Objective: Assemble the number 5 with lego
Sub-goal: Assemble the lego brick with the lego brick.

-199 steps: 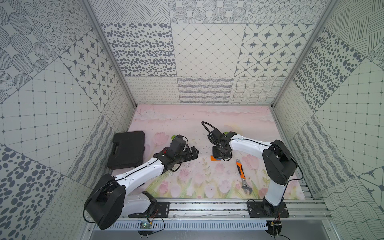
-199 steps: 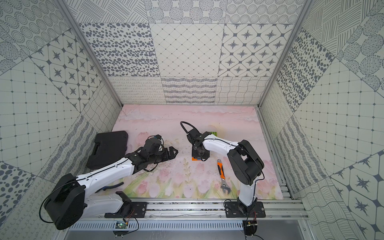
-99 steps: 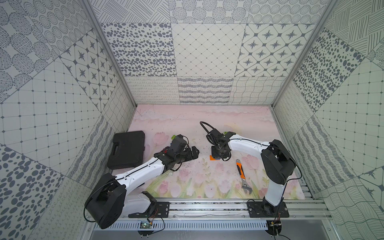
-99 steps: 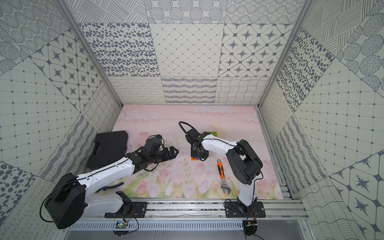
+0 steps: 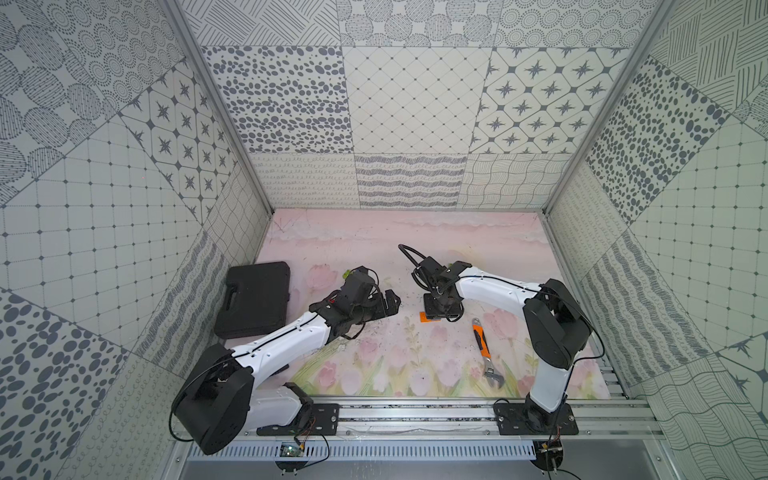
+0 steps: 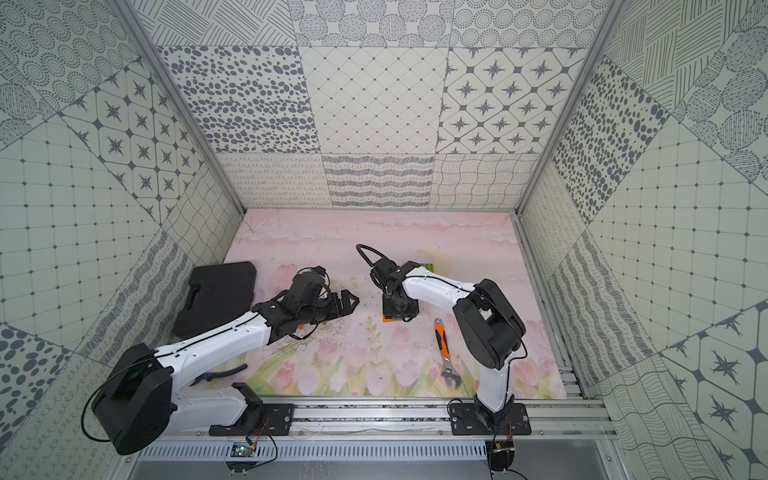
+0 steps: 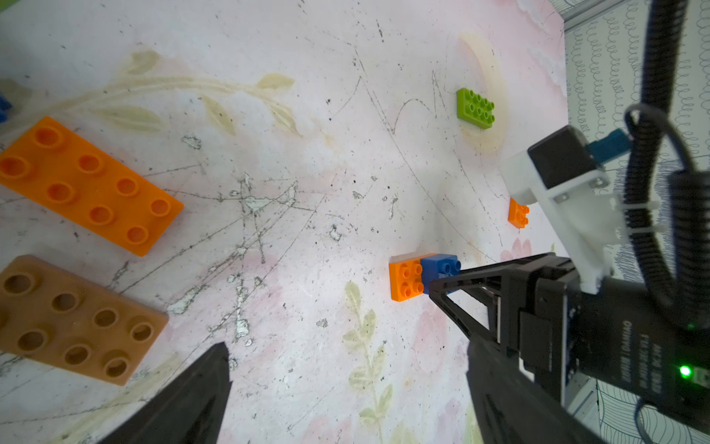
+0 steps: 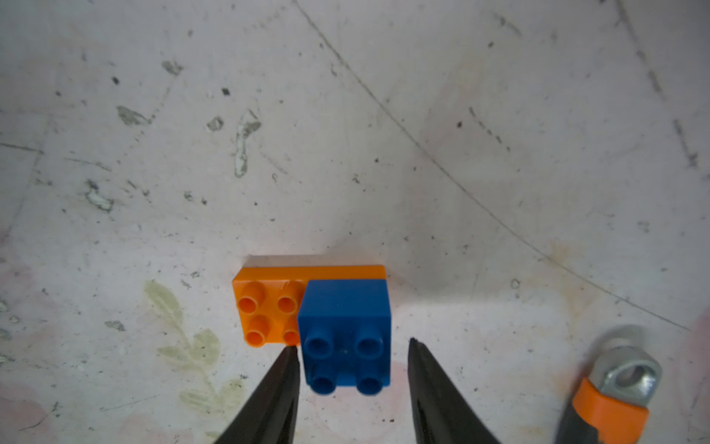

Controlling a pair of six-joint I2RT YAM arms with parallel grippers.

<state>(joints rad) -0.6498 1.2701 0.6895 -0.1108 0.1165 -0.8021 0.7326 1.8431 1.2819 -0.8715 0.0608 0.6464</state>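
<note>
A small blue lego brick [image 8: 345, 338] was seen pressed onto one half of an oblong orange lego brick [image 8: 269, 311], so that four orange studs were left bare beside it. This stacked pair lay near the middle of the table [image 5: 415, 232], and it could be judged an early piece of the figure 5, with most of the numeral not yet built.

The right pincer [image 8: 351, 384] was held low over the pair, pointing down. Its two black fingers [image 8: 276, 396] stood on either side of the blue brick, parted slightly, with a thin gap visible on each side; nothing was gripped. The stance suggested a release after the blue brick had been seated.

Further bricks lay scattered for later use. A lime green brick [image 7: 475, 108] was placed toward the far edge of the table, and a small orange brick [image 7: 518, 213] lay between it and the pair. A large orange plate [image 7: 84, 184] and a brown plate [image 7: 73, 321] were set side by side beneath the left arm.

The left pincer [image 5: 384, 303] hovered above the table, left of the pair and well apart from it, with its jaws spread fully and empty, apparently waiting.

An orange-handled wrench [image 5: 484, 349] lay toward the near right corner, and a black case [image 5: 255, 297] sat at the left edge; neither was part of the build.
</note>
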